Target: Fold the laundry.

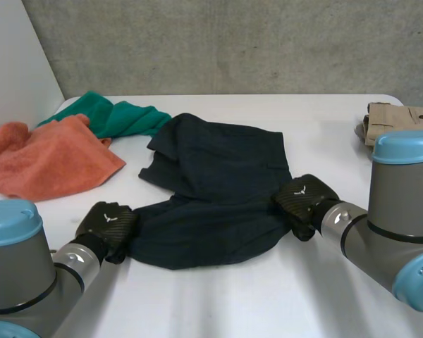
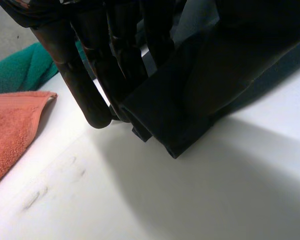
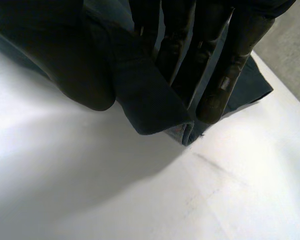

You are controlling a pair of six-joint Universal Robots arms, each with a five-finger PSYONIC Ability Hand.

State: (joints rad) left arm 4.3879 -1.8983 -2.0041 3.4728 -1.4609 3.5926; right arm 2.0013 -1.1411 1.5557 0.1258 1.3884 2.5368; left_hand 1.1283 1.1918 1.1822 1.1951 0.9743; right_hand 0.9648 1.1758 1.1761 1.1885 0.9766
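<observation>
Mid-tabletop (image 1: 268, 296): dark navy garment (image 1: 211, 190), spread out and rumpled. Left hand (image 1: 107, 224) at its near left corner, fingers (image 2: 85, 85) pinching a lifted fold. Right hand (image 1: 304, 201) at its right edge, fingers (image 3: 225, 75) clamped on a fold likewise. Far left corner: orange towel (image 1: 49, 158) touching green towel (image 1: 120, 116). Far right edge: folded beige cloth (image 1: 395, 120).

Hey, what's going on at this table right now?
A two-armed robot is folding laundry. Its left hand pinches the near left corner of a dark navy garment spread on the white table, and its right hand pinches the garment's right edge. An orange towel and a green towel lie beyond the left hand.
</observation>
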